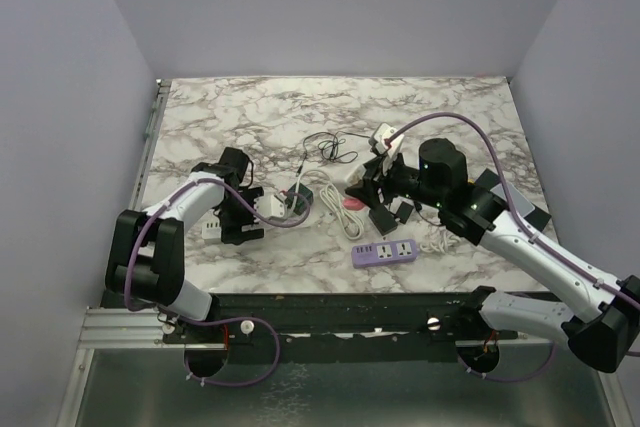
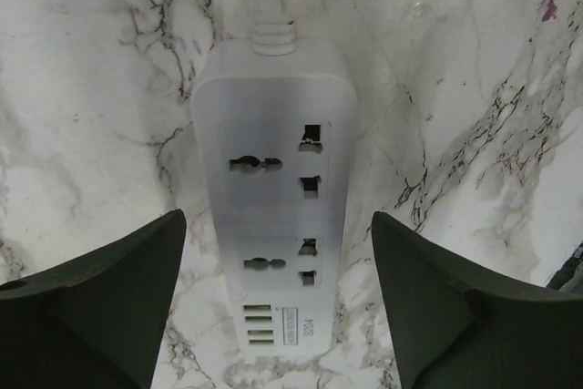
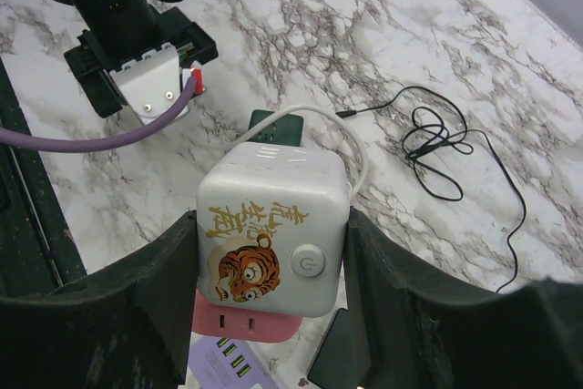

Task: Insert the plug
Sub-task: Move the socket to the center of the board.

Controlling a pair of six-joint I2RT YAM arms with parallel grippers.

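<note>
Nothing is plugged in yet: the right gripper (image 3: 271, 266) clasps the tiger cube (image 3: 273, 211), and the left gripper (image 2: 278, 261) hangs open astride the strip (image 2: 269, 125), its 2 sockets empty.

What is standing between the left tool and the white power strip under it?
Nothing visible. The white power strip lies bare on the marble table, directly between the left tool's open fingers, its sockets uncovered. The right tool grips a tiger-print socket cube elsewhere.
</note>
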